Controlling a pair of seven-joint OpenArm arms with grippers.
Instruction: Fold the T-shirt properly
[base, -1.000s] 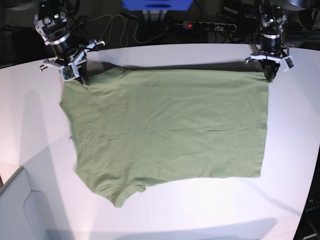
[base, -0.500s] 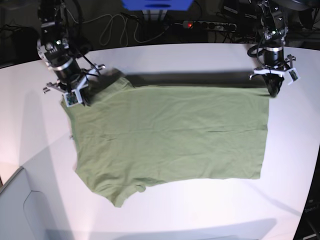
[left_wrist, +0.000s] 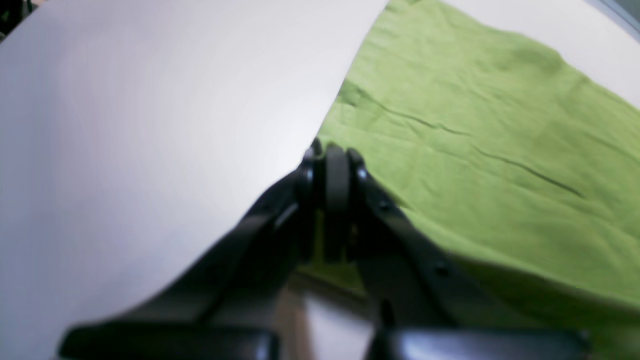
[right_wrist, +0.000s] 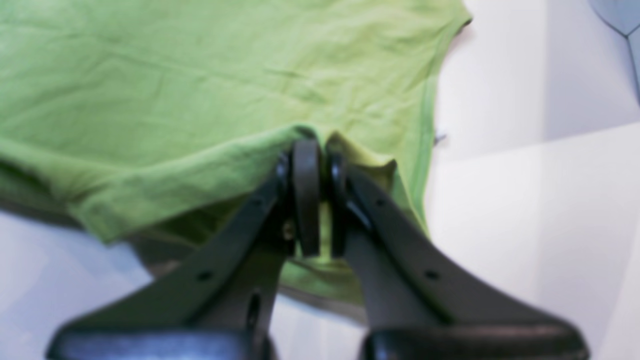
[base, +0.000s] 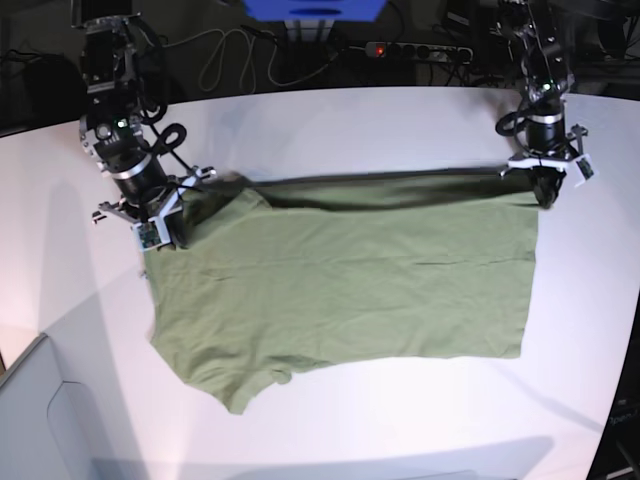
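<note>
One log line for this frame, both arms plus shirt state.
left gripper: shut on T-shirt far corner | right gripper: shut on far edge by sleeve | shirt: far edge lifted, near part flat on table | fold: not yet laid

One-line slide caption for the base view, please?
Both grippers, left and right, pinch the T-shirt's far edge above the table.

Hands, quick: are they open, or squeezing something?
Left hand: closed, pinching the T-shirt's far corner.
Right hand: closed, pinching the T-shirt's edge.
</note>
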